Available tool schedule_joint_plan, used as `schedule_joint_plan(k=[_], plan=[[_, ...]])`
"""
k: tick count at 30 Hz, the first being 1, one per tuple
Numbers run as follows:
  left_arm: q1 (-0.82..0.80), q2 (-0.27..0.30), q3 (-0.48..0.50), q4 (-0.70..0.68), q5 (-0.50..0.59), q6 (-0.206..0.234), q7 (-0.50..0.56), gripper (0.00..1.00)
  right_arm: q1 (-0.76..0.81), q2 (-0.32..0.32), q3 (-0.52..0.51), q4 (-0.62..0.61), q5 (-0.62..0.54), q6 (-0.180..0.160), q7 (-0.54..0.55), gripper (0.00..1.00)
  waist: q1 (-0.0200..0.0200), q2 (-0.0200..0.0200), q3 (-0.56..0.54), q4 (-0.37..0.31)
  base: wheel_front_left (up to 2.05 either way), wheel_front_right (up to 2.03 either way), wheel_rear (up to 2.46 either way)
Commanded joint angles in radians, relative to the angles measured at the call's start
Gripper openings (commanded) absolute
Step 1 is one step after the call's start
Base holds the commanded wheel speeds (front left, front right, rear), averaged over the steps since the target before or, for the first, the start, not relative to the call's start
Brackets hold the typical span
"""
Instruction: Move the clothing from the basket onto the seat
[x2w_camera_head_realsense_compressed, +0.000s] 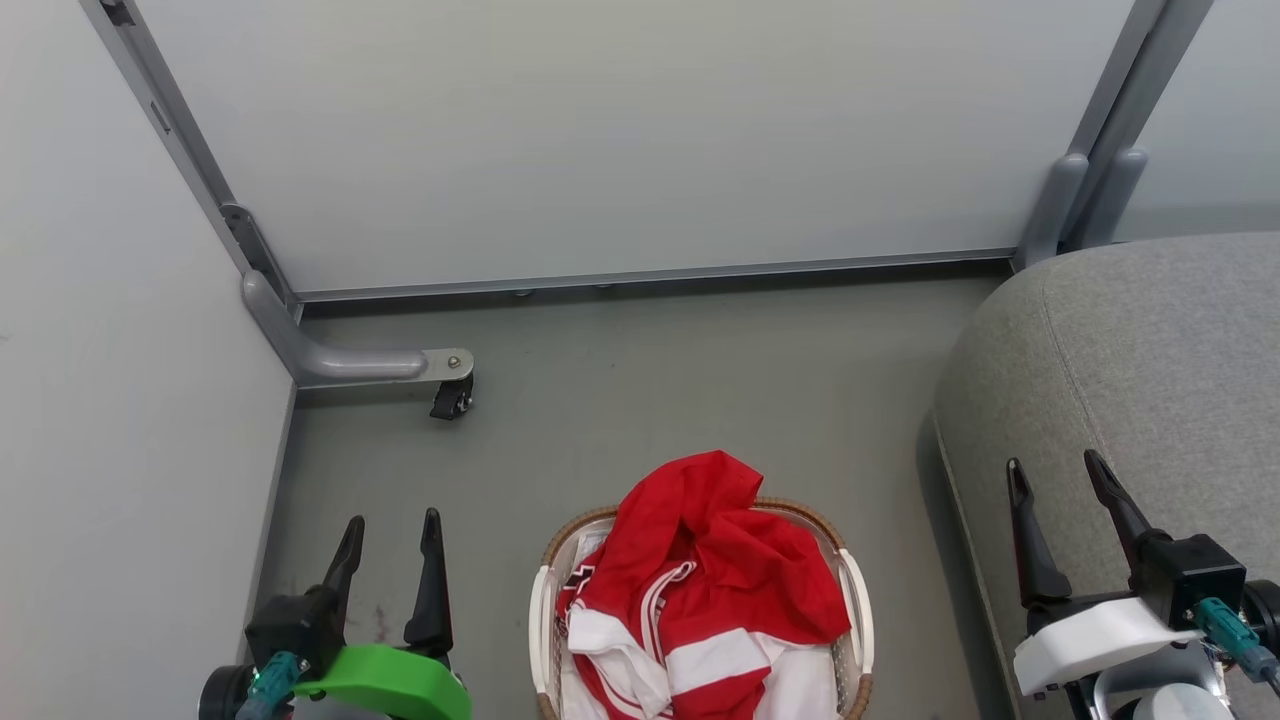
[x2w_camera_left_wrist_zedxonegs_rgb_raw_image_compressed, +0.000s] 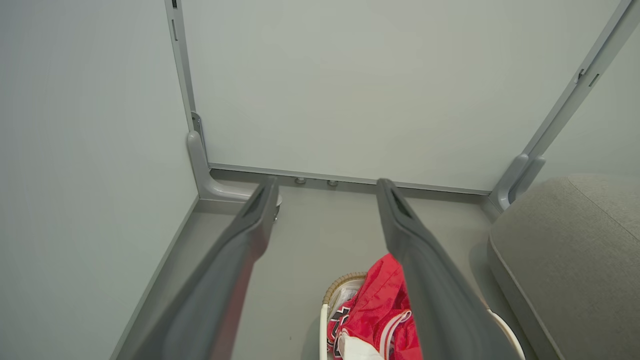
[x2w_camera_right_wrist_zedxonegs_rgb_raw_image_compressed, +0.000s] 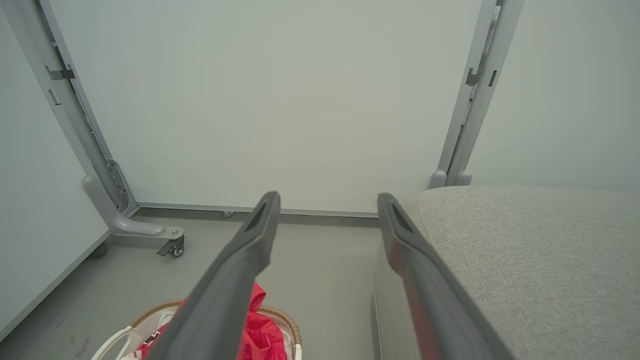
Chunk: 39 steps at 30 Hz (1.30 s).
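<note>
Clothing (x2w_camera_head_realsense_compressed: 712, 575) in bright red, with broad white bands and thin white stripes, lies heaped in an oval white basket (x2w_camera_head_realsense_compressed: 857, 600) with a brown woven rim. The basket stands on the grey floor (x2w_camera_head_realsense_compressed: 700, 380) at the bottom centre of the head view. The heap rises above the rim, with a crumpled red peak on the far side and white-banded folds nearer the robot.

A large grey fabric seat (x2w_camera_head_realsense_compressed: 1150, 340) with a rounded edge takes up the right side, near the basket with a strip of floor between them. No garment lies on the part of it that shows. Pale partition panels on grey metal frames close off the back and left.

The left claw (x2w_camera_head_realsense_compressed: 393, 517) hangs at the lower left, beside the basket and over the floor. Its two dark fingers are spread wide with nothing between them. The right claw (x2w_camera_head_realsense_compressed: 1053, 462) hangs at the lower right, over the seat's edge, equally wide and equally empty. Both are well clear of the clothing.

The task looks to be at its very start, with everything still in the basket and the first pick not yet begun. The next move calls for one claw to come down over the heap, most readily onto the raised red peak. It then needs to close on a thick fold and lift high enough for the trailing fabric to clear the rim before carrying it right to the seat. The thin garments look tangled, so several may come up together, and a snag could drag or tip the light basket.
</note>
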<state>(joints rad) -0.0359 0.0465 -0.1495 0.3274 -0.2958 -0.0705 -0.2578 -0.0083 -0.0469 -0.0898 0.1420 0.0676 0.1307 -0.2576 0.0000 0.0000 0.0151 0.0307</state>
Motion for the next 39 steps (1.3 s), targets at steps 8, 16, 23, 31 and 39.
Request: schedule_joint_plan(k=[8, 16, 23, 31, 39], plan=[[0.004, 0.007, -0.002, 0.011, 0.013, 0.005, -0.007, 1.0, 0.015, -0.006, -0.003, 0.003, -0.014, 0.0, -0.009, 1.0, 0.0, 0.0, 0.001, 0.001, 0.0, 0.0, 0.0], [0.003, 0.007, -0.003, 0.015, 0.006, 0.006, -0.007, 1.0, 0.014, -0.006, -0.005, 0.005, -0.011, 0.0, -0.009, 1.0, 0.0, 0.0, 0.003, 0.0, 0.0, 0.0, 0.0], [0.002, 0.007, -0.006, 0.017, 0.006, 0.004, -0.007, 1.0, 0.013, -0.006, -0.006, 0.004, -0.008, 0.0, -0.009, 1.0, 0.0, 0.0, 0.007, 0.0, 0.0, 0.0, 0.0], [-0.033, 0.007, -0.026, 0.025, 0.027, -0.007, -0.007, 1.0, -0.01, -0.006, -0.003, -0.012, -0.007, 0.0, -0.009, 1.0, 0.0, 0.0, 0.045, -0.004, 0.0, 0.0, 0.0], [-0.164, 0.006, -0.065, 0.089, 0.043, -0.026, -0.007, 1.0, -0.084, -0.006, 0.007, -0.03, -0.007, 0.0, -0.009, 1.0, 0.0, 0.0, 0.185, -0.028, 0.0, 0.0, 0.0]])
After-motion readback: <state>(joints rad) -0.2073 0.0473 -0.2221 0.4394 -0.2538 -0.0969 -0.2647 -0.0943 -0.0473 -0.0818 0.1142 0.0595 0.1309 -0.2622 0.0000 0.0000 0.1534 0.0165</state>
